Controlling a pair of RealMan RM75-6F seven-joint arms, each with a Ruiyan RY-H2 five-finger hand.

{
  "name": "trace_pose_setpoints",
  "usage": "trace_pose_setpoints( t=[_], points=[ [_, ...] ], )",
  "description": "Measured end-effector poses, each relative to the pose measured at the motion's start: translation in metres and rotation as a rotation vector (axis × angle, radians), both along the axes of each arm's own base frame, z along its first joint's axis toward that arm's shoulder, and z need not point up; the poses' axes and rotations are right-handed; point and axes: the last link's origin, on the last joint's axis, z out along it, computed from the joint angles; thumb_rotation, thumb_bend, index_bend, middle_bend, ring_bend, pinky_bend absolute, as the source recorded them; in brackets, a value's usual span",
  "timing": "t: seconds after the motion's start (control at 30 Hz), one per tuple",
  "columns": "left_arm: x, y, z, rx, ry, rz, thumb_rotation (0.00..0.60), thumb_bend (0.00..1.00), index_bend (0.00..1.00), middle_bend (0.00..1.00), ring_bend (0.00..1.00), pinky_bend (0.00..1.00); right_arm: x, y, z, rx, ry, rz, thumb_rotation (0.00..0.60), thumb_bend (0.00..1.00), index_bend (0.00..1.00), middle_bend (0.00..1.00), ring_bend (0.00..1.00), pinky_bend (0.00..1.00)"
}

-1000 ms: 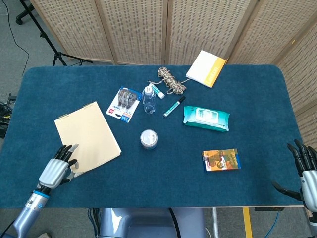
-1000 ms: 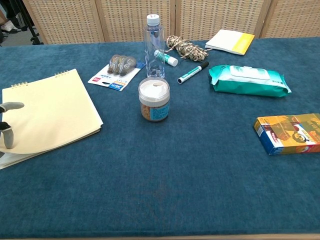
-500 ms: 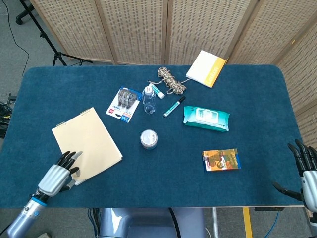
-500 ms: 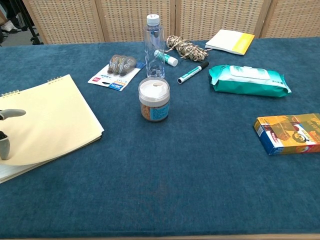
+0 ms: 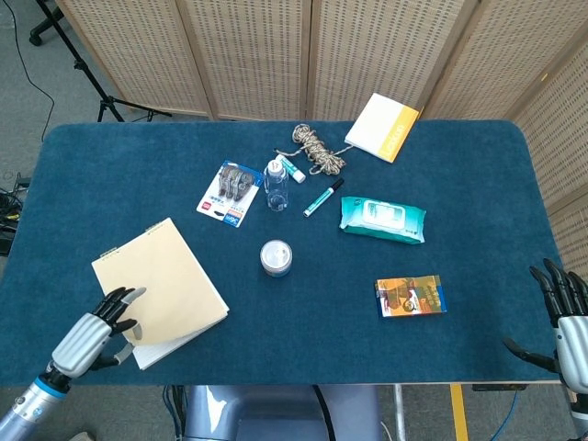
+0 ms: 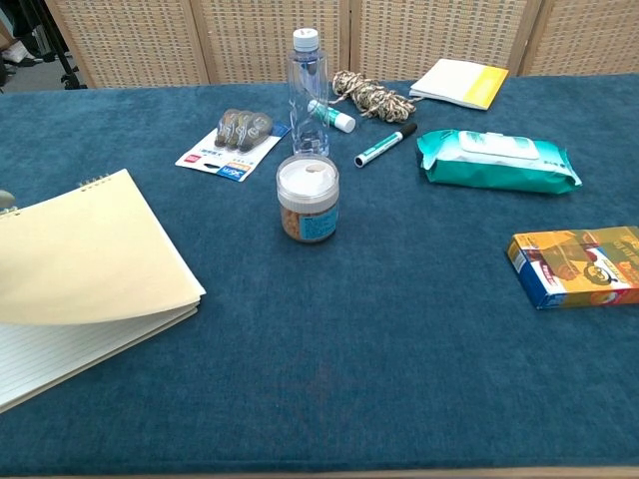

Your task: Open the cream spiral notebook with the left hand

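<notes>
The cream spiral notebook (image 5: 163,280) lies at the table's front left, its spiral along the far edge. My left hand (image 5: 84,336) holds the cover's near-left corner, fingers on top and thumb at its edge. The cover (image 6: 90,249) is raised along its near side, and a lined page (image 6: 70,361) shows beneath it in the chest view. Only a fingertip of that hand shows at the chest view's left edge. My right hand (image 5: 568,317) hovers off the table's front right corner with its fingers spread and nothing in it.
A white-lidded jar (image 5: 276,257) stands right of the notebook. Behind it are a clear bottle (image 5: 276,184), a blister pack (image 5: 229,191), a marker (image 5: 322,197), a rope bundle (image 5: 317,150) and a yellow-white book (image 5: 382,126). A teal wipes pack (image 5: 382,219) and orange box (image 5: 411,296) lie right.
My left hand has drawn back toward the front edge, pulling the notebook nearer and lifting the cover's near side, so a lined page now shows. The right hand has barely moved.
</notes>
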Motion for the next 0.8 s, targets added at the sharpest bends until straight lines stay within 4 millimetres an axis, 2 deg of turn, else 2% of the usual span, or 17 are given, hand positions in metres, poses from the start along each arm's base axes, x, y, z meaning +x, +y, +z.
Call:
trace_pose_setpoints(
  t=[0.2, 0.47, 0.63, 0.8],
  points=[
    [0.010, 0.030, 0.029, 0.115, -0.160, 0.150, 0.600, 0.63, 0.76, 0.00, 0.00, 0.00, 0.000, -0.001, -0.001, 0.005, 0.003, 0.002, 0.600, 0.00, 0.00, 0.00, 0.00, 0.00],
    [0.013, 0.093, 0.066, 0.280, -0.312, 0.439, 0.600, 0.66, 0.76, 0.00, 0.00, 0.00, 0.000, -0.001, 0.000, -0.004, 0.001, -0.004, 0.600, 0.00, 0.00, 0.00, 0.00, 0.00],
    [0.016, 0.136, 0.086, 0.372, -0.335, 0.553, 0.600, 0.67, 0.76, 0.00, 0.00, 0.00, -0.001, -0.002, 0.000, -0.002, 0.003, -0.008, 0.600, 0.00, 0.00, 0.00, 0.00, 0.00],
    [0.015, 0.167, 0.096, 0.416, -0.332, 0.611, 0.600, 0.67, 0.76, 0.00, 0.00, 0.00, -0.002, -0.003, -0.002, 0.004, 0.011, -0.014, 0.600, 0.00, 0.00, 0.00, 0.00, 0.00]
  ],
)
